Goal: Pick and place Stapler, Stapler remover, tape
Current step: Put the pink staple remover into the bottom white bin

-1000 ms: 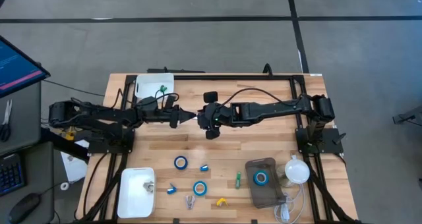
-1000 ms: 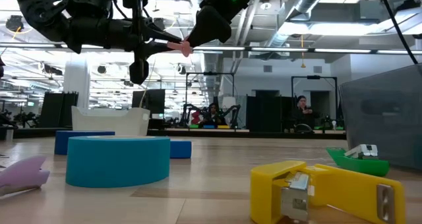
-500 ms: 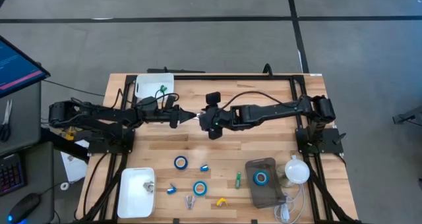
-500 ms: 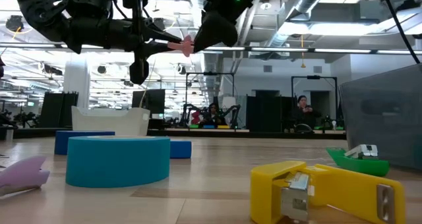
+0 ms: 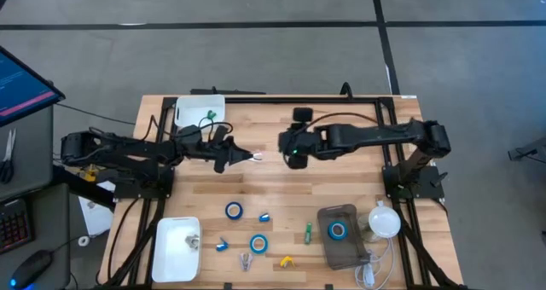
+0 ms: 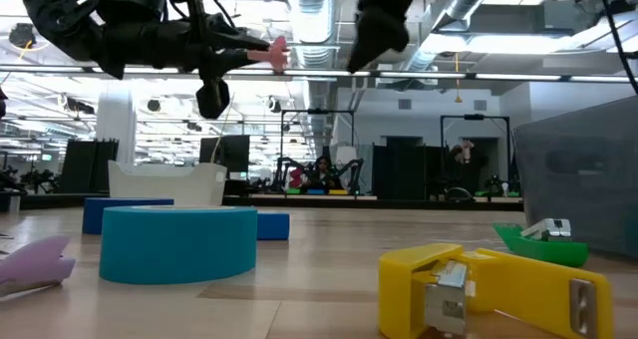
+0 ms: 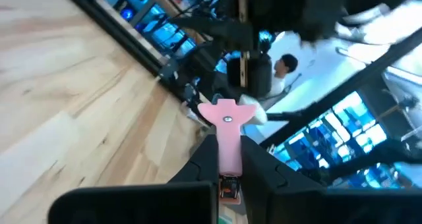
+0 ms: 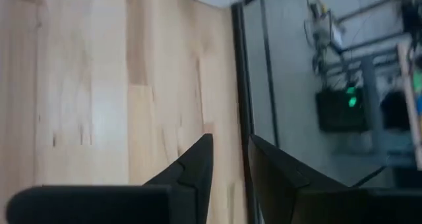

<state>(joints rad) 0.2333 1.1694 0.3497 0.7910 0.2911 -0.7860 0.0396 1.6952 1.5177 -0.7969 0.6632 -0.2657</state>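
My left claw [image 5: 249,156]: clenched on pink staple remover [image 7: 226,128], its length pointing toward my right claw [image 5: 290,145].
Right claw: empty, nothing between its fingers, just beside.

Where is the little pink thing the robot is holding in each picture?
High view: the pink thing is a pale speck at the left gripper tip, mid-table.
Low view: pink thing near the top, left of centre, high over the table.
Left wrist view: pink thing in the centre, clamped between the dark fingers.
Right wrist view: not in it.
Shared landmark: the left gripper's dark fingers around it.
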